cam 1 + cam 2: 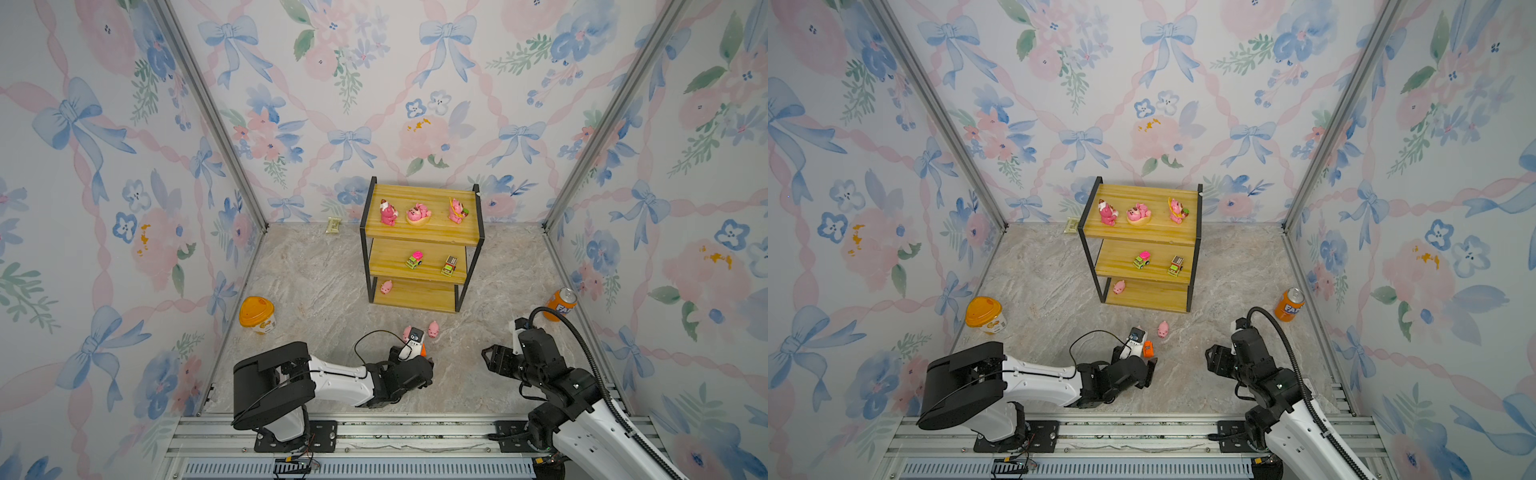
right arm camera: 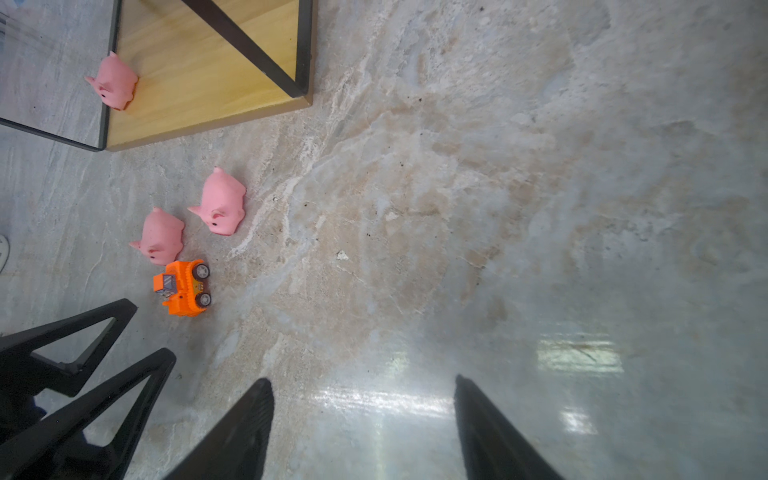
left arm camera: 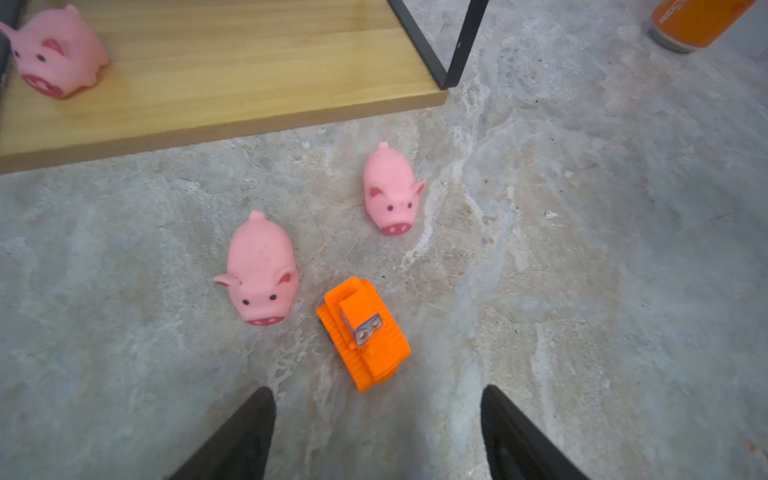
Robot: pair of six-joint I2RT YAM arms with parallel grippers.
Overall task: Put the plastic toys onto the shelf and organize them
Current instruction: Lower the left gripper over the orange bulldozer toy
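basically a sort-by-kind job, mostly done. shelf [image 1: 428, 235] stands far centre on the desk [image 1: 316, 291]: three bears [image 1: 418, 213] in a row on the top board, two cars [image 1: 414, 259] on the middle board, one pig [image 1: 386, 286] at the left end of the bottom board. looks like each tier takes one kind, with a gap left of the two cars for a third and room right of the pig for more.

not yet shelved: orange car [image 3: 363, 332] and two loose pigs [image 3: 262, 274], all on the desk just near of the shelf, close together but apart. the car is nearest, upright on its wheels, skewed to the left end effector's line.

left end effector [image 3: 377, 399] is low over the desk just near of the orange car, jaws apart, empty, the car roughly centred ahead of the gap. my read: lined up to pick it, closest toy first. the skew may want a wrist turn so the fingers close on the flat sides, not the corners.

right end effector [image 2: 362, 380] hangs over bare desk to the right, jaws apart, empty, well apart from the toys; probably parked so the arms don't clash. can [image 1: 561, 303] at right and tub [image 1: 257, 314] at left are clutter, no need to touch.
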